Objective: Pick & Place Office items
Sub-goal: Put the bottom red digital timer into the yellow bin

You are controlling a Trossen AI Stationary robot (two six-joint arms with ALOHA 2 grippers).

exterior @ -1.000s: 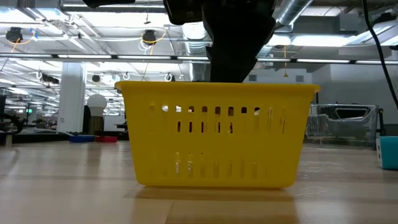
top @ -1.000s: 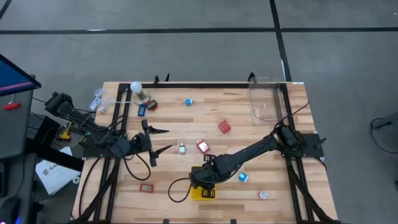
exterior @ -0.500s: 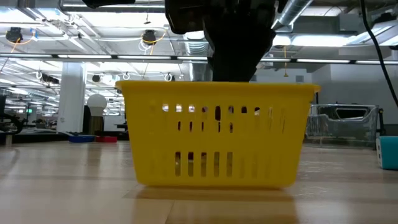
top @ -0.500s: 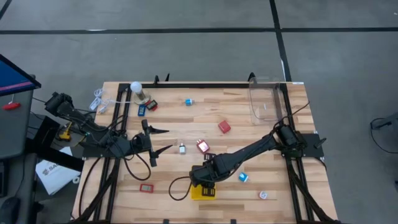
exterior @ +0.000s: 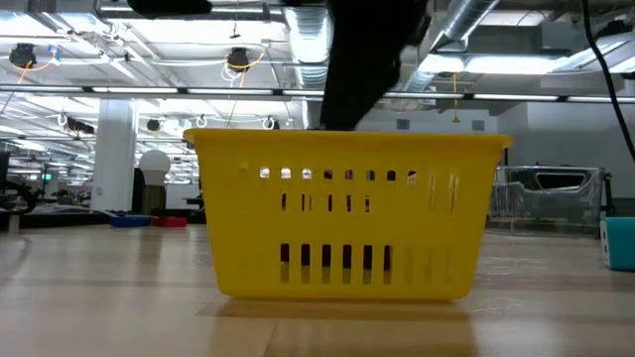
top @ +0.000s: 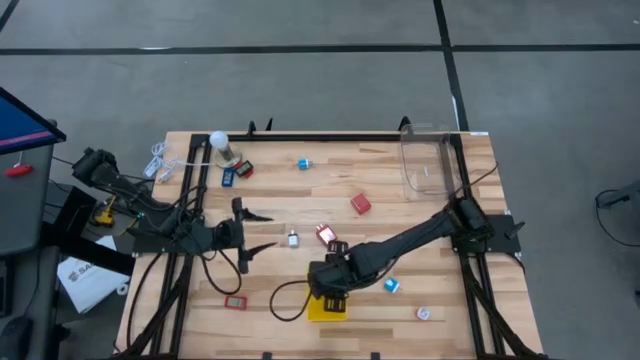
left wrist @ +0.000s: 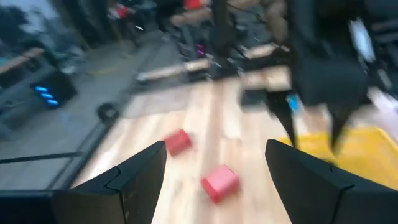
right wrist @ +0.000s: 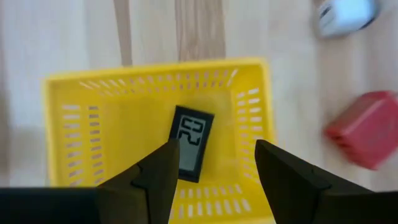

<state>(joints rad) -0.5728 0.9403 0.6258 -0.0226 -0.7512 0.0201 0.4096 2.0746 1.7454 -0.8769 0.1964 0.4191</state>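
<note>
Yellow basket [exterior: 342,213] fills the low view, slotted walls square to the camera, sitting at the near edge of the wooden table [top: 420,210]. Right over it hangs the right gripper [right wrist: 214,165], fingers parted and empty, and through the gap between them a small black rectangular item with a pale display [right wrist: 189,142] lies flat on the basket floor, touching nothing but the tray. So that claw is released, nothing in its grasp.

Just beyond the basket, a blue block [top: 391,285] sits beside the right arm, and a white piece [top: 424,313] lies nearer the table's front right. A flat red rectangle [top: 235,301] rests off to the left front.

Move out to mid-table: the left gripper [top: 255,232] hovers with its fingers spread wide, holding nothing, pointed toward a small white-and-blue clip [top: 292,239] and a red-and-white block [top: 326,235]. A red block [top: 360,204] lies a little farther on.

At the far side, a blue clip [top: 302,164] lies alone, and a blue piece [top: 228,177] and red-black piece [top: 244,169] sit just beside the white ball on its stand [top: 219,141]. A clear plastic container [top: 425,160] stands at the far right corner.
</note>
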